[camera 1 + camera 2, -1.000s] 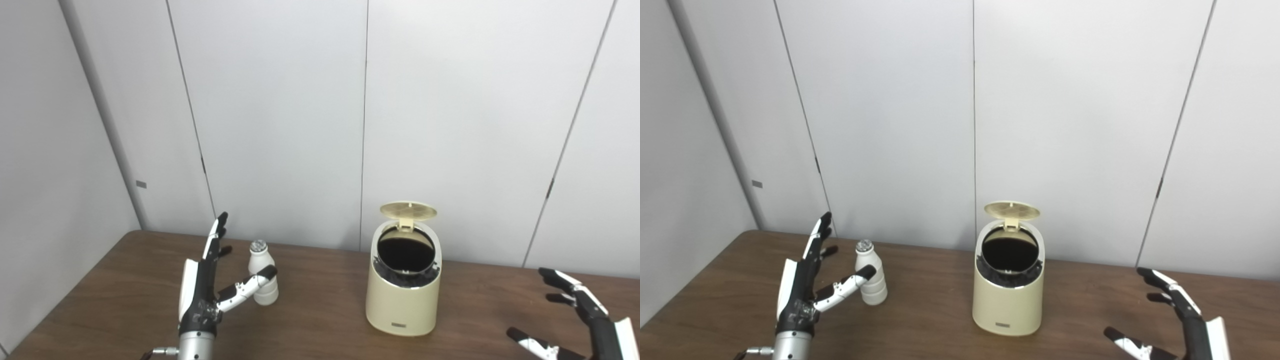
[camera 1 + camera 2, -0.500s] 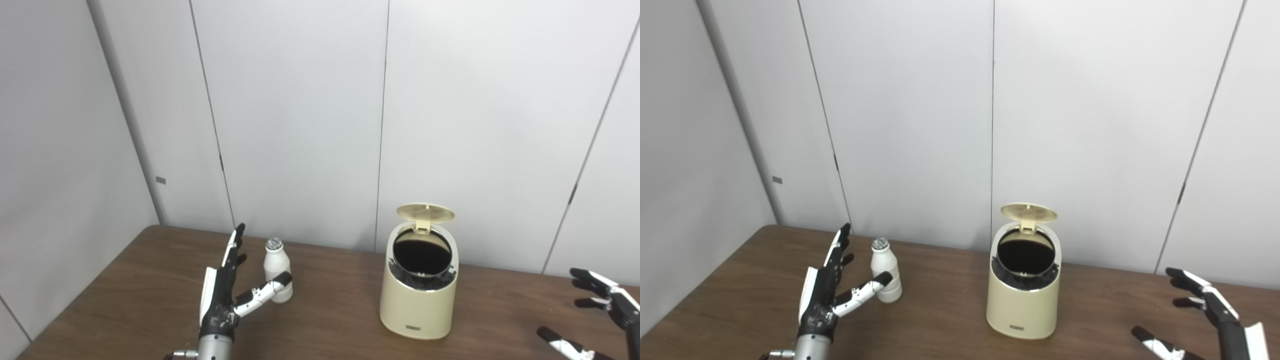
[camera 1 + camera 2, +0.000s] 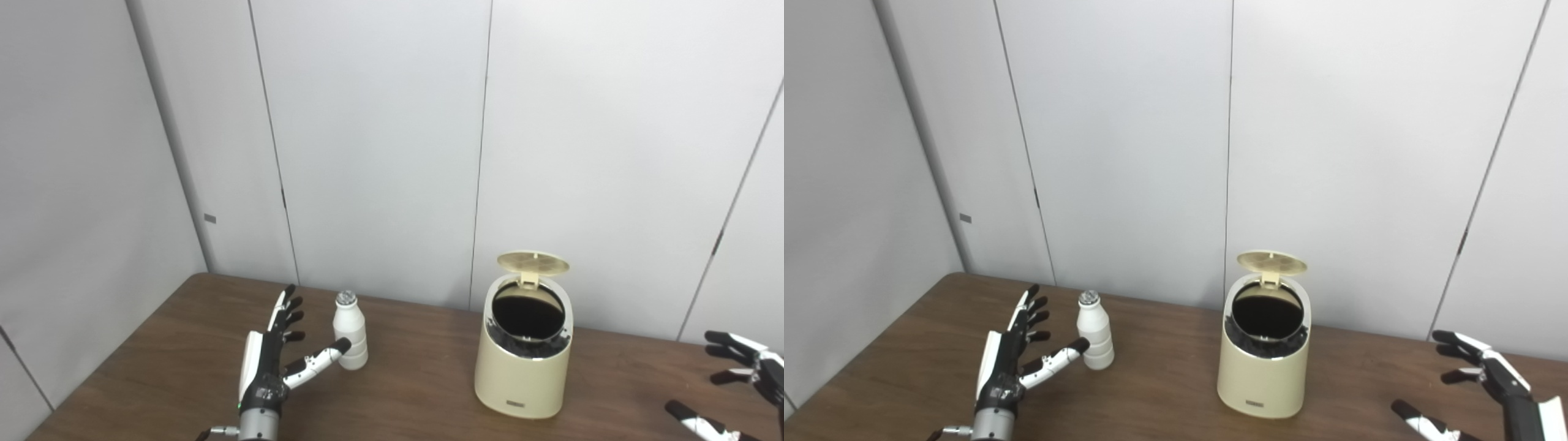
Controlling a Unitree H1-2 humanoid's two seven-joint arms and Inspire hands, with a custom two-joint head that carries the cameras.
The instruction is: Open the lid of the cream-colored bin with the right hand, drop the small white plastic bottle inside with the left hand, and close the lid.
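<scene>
- Bottle upright on table, long axis vertical, just right of left hand; thumb tip at its base.
- Left hand spread, empty, nearer.
- Right hand spread, well apart; bin lid up.

Bare table between bottle and bin; raised lid blocks bin's far side; mouth open from front.

We see a bright, even scene under soft, diffuse light, with no glare on the pale wall. The wall dims slightly toward the left of the frame. Shadows on the counter are faint, just a soft dark patch beside the bin. Focus is a little soft overall, and the bin's inside reads as plain black.
</scene>
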